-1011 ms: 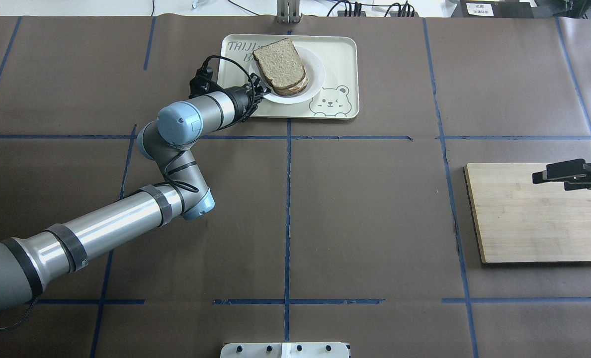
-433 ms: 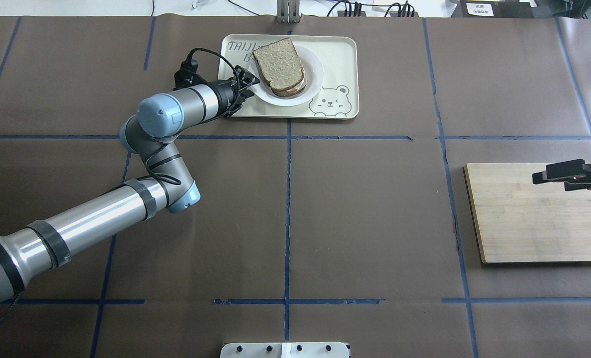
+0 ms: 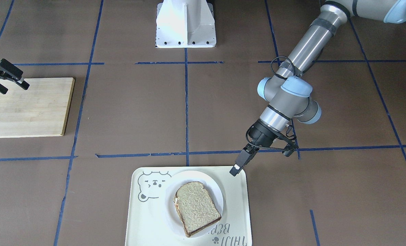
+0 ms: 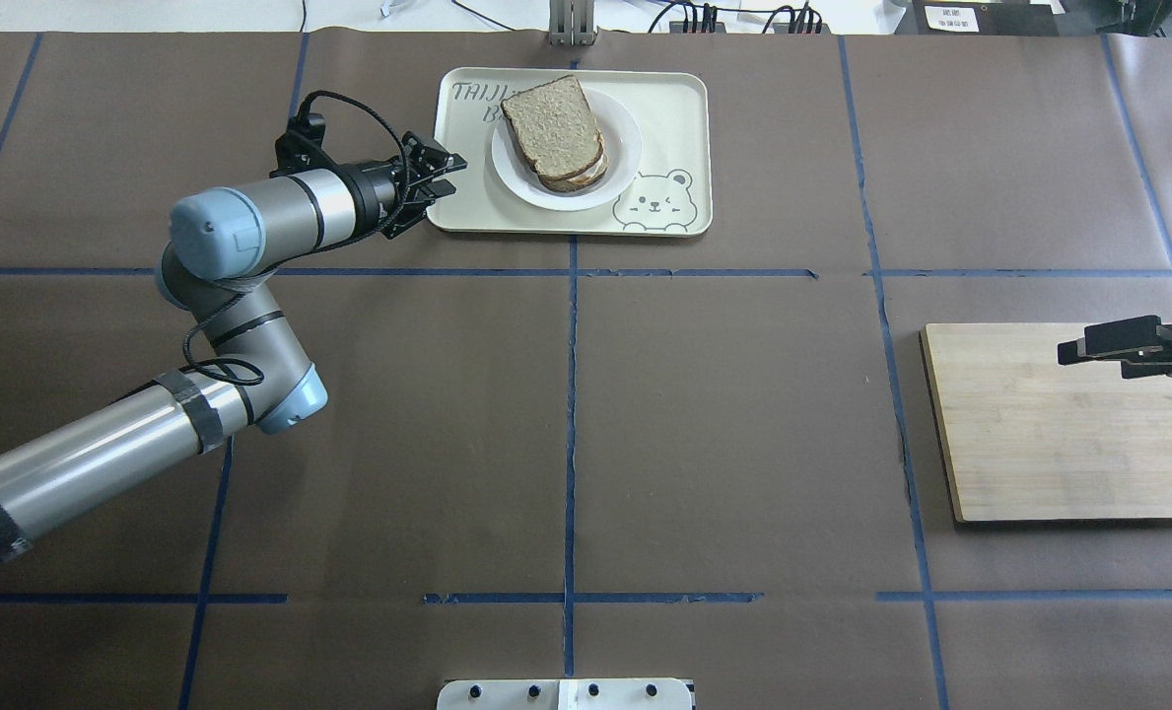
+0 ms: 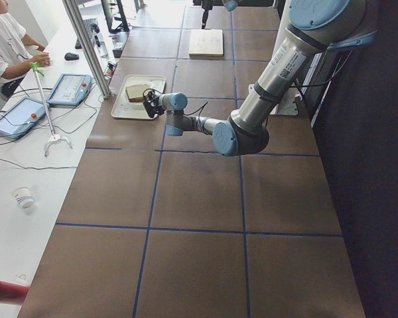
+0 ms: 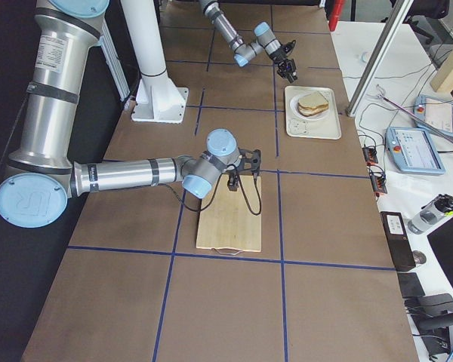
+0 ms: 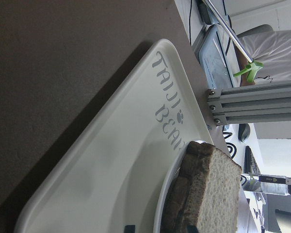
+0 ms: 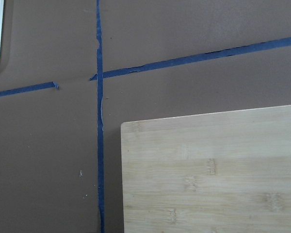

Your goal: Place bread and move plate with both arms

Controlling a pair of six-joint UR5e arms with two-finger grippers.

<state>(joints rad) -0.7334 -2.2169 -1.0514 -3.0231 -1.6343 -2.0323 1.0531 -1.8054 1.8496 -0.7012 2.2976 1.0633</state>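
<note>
Left gripper (image 4: 454, 174) hovers at the tray's (image 4: 679, 118) left edge, fingers spread, empty. On the tray, the white plate (image 4: 623, 163) carries the bread (image 4: 551, 123): speckled tan, dark-crusted, topping another slice. Far right of the tray, the right gripper (image 4: 1067, 350) hangs over a board (image 4: 1039, 444), fingers apart, empty.

bread (image 4: 552, 123) on plate (image 4: 626, 148), plate on tray (image 4: 680, 108), board (image 4: 1039, 444) well apart rightward

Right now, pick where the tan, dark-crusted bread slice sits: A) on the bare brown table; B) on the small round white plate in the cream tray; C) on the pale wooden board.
B: the bread slice lies on the white plate, which sits inside the cream tray.
</note>
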